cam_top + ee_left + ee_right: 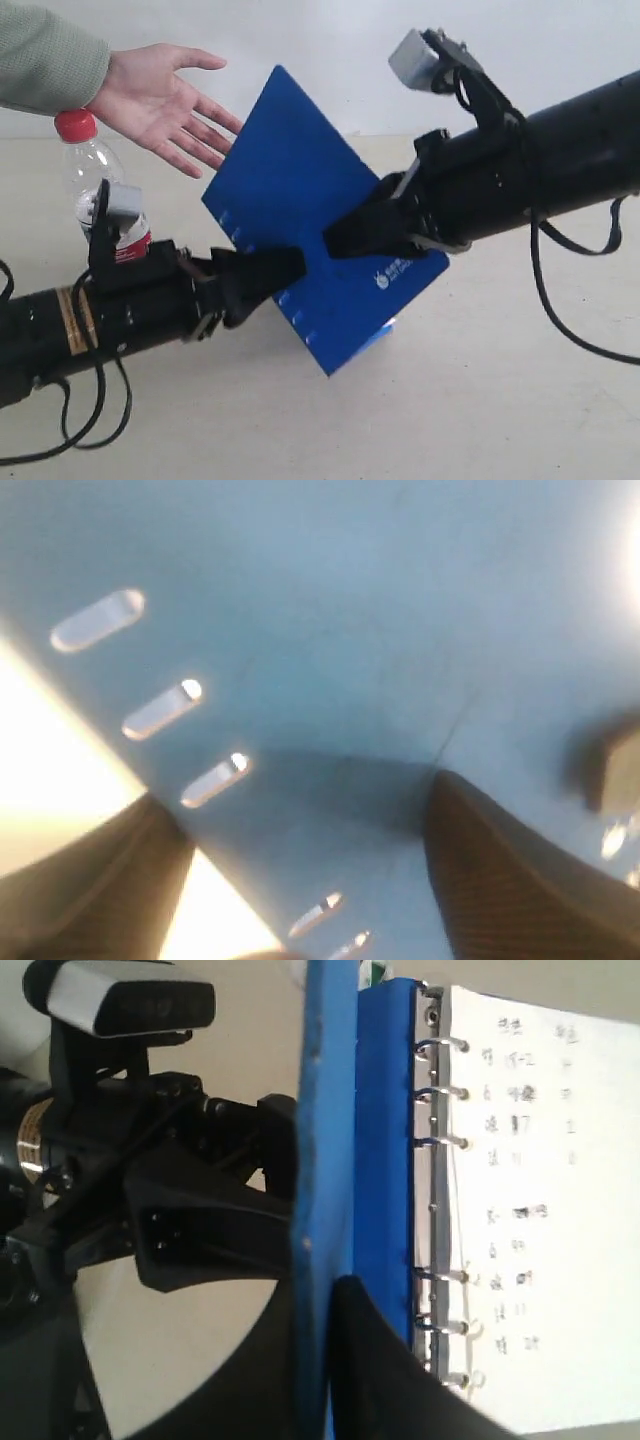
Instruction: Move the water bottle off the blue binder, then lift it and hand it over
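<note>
Binder [290,170] x1, bottle [85,165] x1, hand [160,100] x1, L gripper [285,268] + R gripper [345,235].

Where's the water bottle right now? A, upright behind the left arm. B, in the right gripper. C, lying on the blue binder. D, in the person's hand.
A: the water bottle stands upright behind the left arm, clear of the blue binder that the right gripper holds up.

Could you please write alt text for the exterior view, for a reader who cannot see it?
The right gripper holds the blue binder up at a tilt, with the left gripper at its slotted edge. A person's open hand is held out near the water bottle.
</note>
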